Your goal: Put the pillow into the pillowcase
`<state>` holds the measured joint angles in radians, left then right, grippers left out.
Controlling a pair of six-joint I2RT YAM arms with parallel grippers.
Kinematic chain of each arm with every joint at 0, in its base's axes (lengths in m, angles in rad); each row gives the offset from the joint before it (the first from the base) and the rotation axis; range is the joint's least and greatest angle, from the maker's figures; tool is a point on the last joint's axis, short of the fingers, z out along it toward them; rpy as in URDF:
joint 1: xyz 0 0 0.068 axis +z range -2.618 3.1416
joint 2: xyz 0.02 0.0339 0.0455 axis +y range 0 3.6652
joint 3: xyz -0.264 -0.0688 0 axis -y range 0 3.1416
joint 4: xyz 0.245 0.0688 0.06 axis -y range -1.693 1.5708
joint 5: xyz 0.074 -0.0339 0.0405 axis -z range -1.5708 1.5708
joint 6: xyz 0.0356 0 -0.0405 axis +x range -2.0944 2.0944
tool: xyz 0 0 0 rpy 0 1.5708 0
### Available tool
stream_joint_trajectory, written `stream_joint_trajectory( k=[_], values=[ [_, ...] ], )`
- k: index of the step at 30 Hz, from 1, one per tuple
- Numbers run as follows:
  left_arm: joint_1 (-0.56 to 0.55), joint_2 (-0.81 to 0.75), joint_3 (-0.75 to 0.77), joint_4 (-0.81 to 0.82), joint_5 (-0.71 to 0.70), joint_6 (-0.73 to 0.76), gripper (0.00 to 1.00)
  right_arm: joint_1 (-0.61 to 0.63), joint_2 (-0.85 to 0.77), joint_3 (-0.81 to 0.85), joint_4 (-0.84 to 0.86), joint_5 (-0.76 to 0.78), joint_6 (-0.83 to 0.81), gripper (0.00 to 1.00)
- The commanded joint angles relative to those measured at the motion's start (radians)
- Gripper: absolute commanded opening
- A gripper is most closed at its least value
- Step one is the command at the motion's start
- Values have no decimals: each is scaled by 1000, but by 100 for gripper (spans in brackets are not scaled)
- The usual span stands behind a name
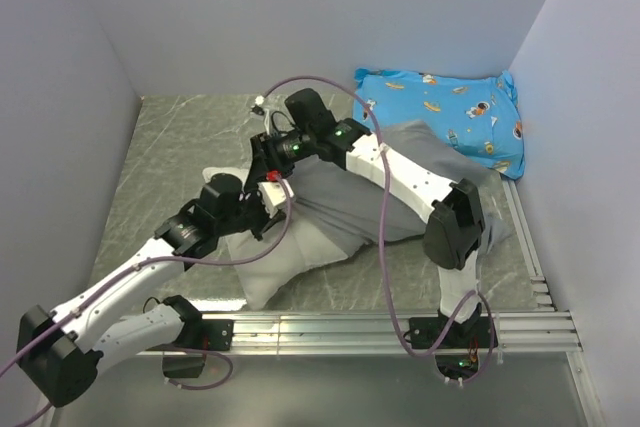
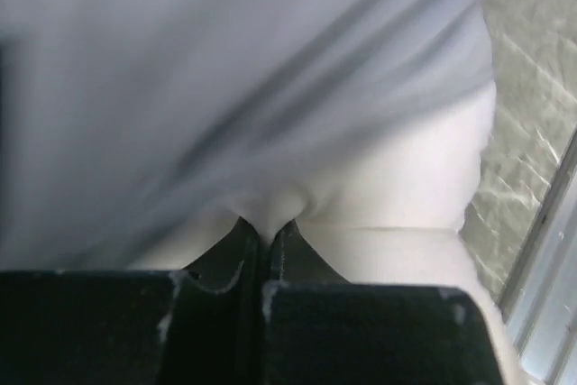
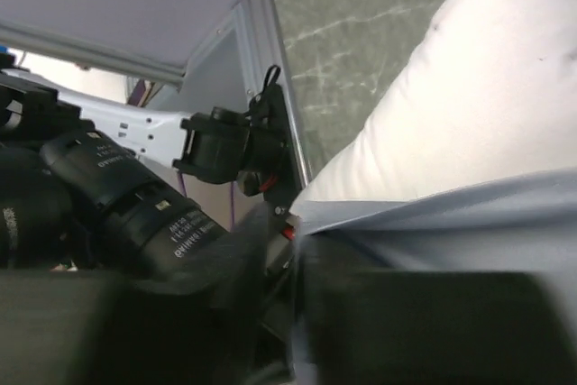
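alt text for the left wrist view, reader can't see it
The left tool, shut, pinches a fold of the white pillow. The grey pillowcase drapes over the pillow above, and the green marbled table shows at right.

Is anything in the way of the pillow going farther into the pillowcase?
Nothing visible blocks it. The near end of the pillow sticks out of the pillowcase, and the blue printed pillow lies beyond its far end.
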<state>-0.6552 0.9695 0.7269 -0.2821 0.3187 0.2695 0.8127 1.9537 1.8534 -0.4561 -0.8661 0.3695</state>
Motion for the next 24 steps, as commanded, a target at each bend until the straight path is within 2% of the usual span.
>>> stream_joint_trajectory(
  k=[1,2,5,6,9,11,12,13,15,16,17,19,20,21,22,24],
  values=[
    [-8,-67,-7,26,31,-23,0,-16,-100,49,-25,-16,-73,82],
    [-4,-87,-23,-17,37,-1,0,-89,-131,23,-62,5,-142,95],
    [32,-155,-73,-69,40,14,0,-217,-257,-34,-218,93,-295,96],
    [63,-164,-81,-106,68,22,0,-297,-312,-22,-263,161,-325,96],
    [98,-170,-78,-115,89,11,0,-409,-444,-55,-398,272,-472,97],
    [100,-126,-37,-134,106,-4,0,-415,-553,-175,-382,447,-556,97],
    [101,-111,-24,-137,115,-15,0,-417,-649,-307,-372,479,-575,95],
    [101,-74,0,-132,134,-30,0,-415,-689,-366,-383,492,-592,91],
    [123,-34,31,-128,166,-91,0,-415,-777,-518,-392,460,-606,83],
    [144,18,70,-129,242,-120,0,-417,-801,-566,-410,411,-606,78],
    [173,49,92,-127,288,-198,0,-412,-821,-610,-420,300,-618,77],
    [270,153,167,-138,394,-263,0,-393,-872,-716,-396,245,-600,73],
    [293,179,186,-131,455,-354,0,-376,-883,-746,-380,252,-569,73],
    [322,201,199,-121,473,-386,0,-353,-889,-779,-375,272,-561,73],
    [333,228,222,-109,490,-435,0,-280,-894,-792,-362,301,-543,73],
    [344,248,242,-85,506,-470,0,-201,-904,-842,-328,416,-531,77]
  ],
)
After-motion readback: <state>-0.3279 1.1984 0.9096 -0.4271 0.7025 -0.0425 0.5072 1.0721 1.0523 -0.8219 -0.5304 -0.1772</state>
